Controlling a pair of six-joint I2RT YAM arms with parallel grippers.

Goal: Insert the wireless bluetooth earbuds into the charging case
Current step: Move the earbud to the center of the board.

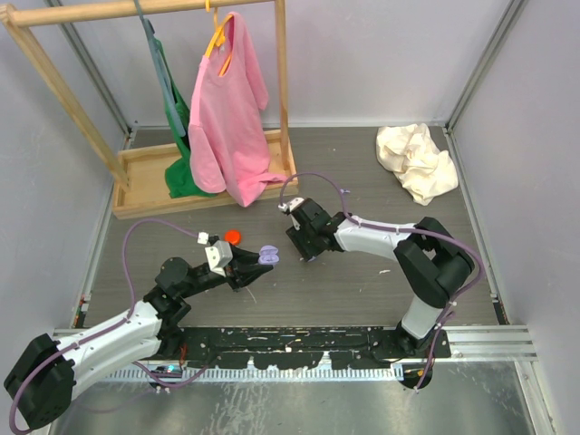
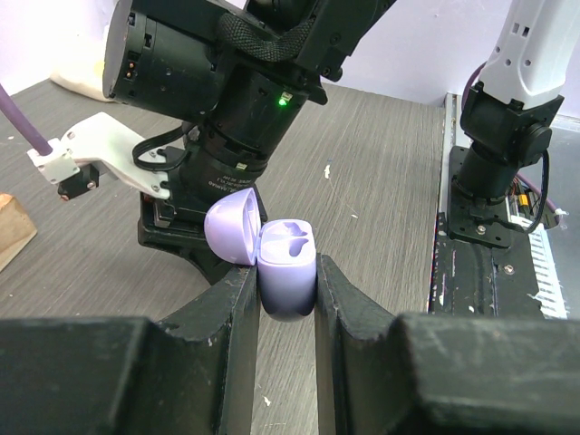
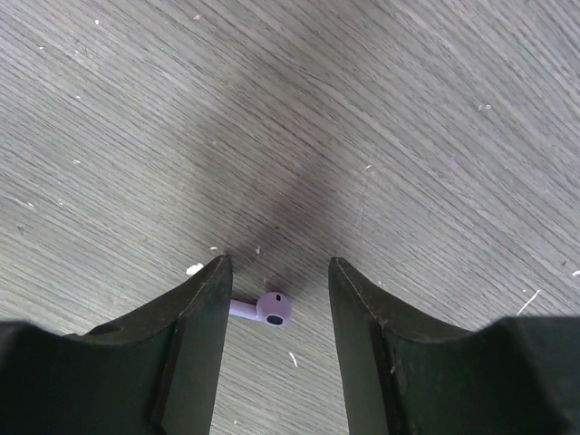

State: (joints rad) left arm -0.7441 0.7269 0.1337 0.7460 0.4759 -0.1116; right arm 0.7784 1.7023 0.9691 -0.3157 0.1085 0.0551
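Observation:
My left gripper [image 2: 285,292] is shut on the lilac charging case [image 2: 288,272] and holds it well above the table. The case's lid [image 2: 234,227] is swung open to the back, and the two recesses in it look empty. From above, the case [image 1: 265,256] sits at the tip of the left gripper [image 1: 256,265], left of centre. My right gripper [image 1: 306,254] points down at the table just right of the case. A lilac earbud [image 3: 270,309] lies on the table between the right gripper's [image 3: 278,266] open jaws, its stem against the left finger [image 3: 204,308].
A small red round piece [image 1: 233,236] lies just behind the left gripper. A wooden clothes rack [image 1: 204,172] with a pink shirt [image 1: 228,118] and a green garment fills the back left. A cream cloth [image 1: 415,161] lies at the back right. White specks dot the table.

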